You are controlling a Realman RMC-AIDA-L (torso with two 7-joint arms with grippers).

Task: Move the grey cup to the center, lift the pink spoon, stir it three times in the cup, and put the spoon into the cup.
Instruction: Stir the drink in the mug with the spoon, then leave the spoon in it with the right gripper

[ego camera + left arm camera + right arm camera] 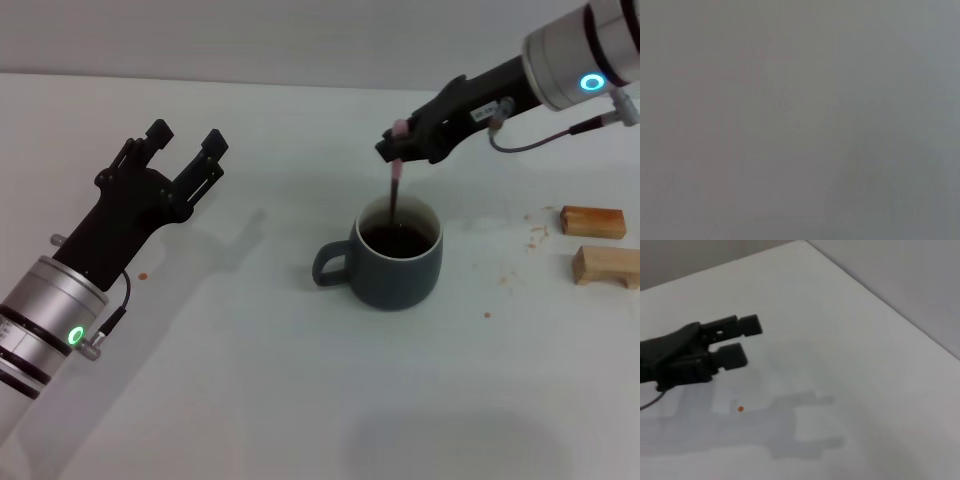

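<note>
Above rounded grey cup (396, 263): right end effector (400, 143) pinching slim pink spoon (394, 196); left end effector (186, 148) spread.

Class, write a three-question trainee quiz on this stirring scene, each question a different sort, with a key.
1. True or false: the pink spoon lies flat on the table.
2. Which gripper holds the spoon? A left gripper B right gripper
3. Fill in: the spoon's lower end dips into the ___.

Key: 1 false, it stands upright, gripped at the top. 2 B; the left one hovers open, apart. 3 grey cup, beside two wooden blocks.
</note>
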